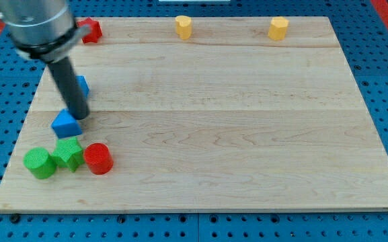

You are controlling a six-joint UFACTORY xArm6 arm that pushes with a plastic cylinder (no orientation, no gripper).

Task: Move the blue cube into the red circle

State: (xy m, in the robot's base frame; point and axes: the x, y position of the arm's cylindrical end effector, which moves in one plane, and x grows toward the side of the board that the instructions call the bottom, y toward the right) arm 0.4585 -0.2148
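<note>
My rod comes down from the view's top left, and my tip (79, 117) rests on the board. A blue block (66, 124), wedge-like in shape, lies touching the tip at its lower left. A blue cube (82, 85) sits just behind the rod, mostly hidden by it. The red circle, a red cylinder (99, 158), stands below the tip towards the view's bottom left, about 60 pixels down and slightly right.
A green star-shaped block (68, 153) touches the red cylinder's left side, and a green cylinder (39, 163) sits left of it. A red block (90, 30) lies at the top left edge. Two yellow blocks (183, 27) (278, 28) stand along the wooden board's (234, 134) top edge.
</note>
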